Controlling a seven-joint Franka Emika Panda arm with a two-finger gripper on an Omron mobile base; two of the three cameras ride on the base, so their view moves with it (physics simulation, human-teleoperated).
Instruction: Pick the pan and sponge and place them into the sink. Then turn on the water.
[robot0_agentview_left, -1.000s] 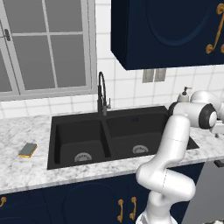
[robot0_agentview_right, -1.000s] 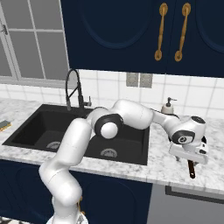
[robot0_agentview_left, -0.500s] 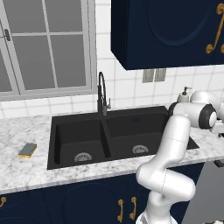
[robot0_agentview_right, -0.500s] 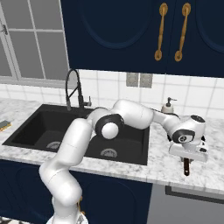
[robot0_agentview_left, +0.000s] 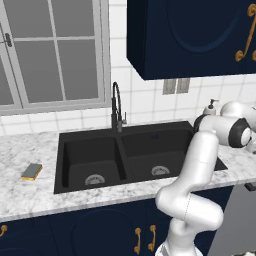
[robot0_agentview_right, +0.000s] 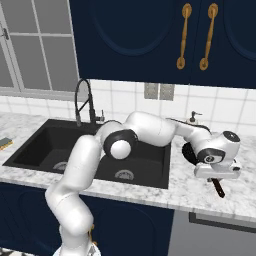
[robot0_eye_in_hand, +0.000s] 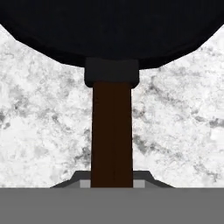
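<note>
Fingers (robot0_eye_in_hand: 112, 181) pinch the dark brown handle of the round matte black pan (robot0_eye_in_hand: 109, 30), which is just above the marbled white counter (robot0_eye_in_hand: 39, 131), ready for carrying toward the black double-basin sink (robot0_agentview_right: 95, 150).

Black pan (robot0_eye_in_hand: 109, 26) with brown handle just above marble counter, handle between claw (robot0_eye_in_hand: 112, 183) fingertips; sponge (robot0_agentview_left: 31, 171) far beyond black double sink (robot0_agentview_left: 135, 131).

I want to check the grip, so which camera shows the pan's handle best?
The hand view: the brown handle runs straight up from the shut hand to the pan. The right base view shows just the handle's tip under the hand. In the left base view it is out of the frame.
</note>
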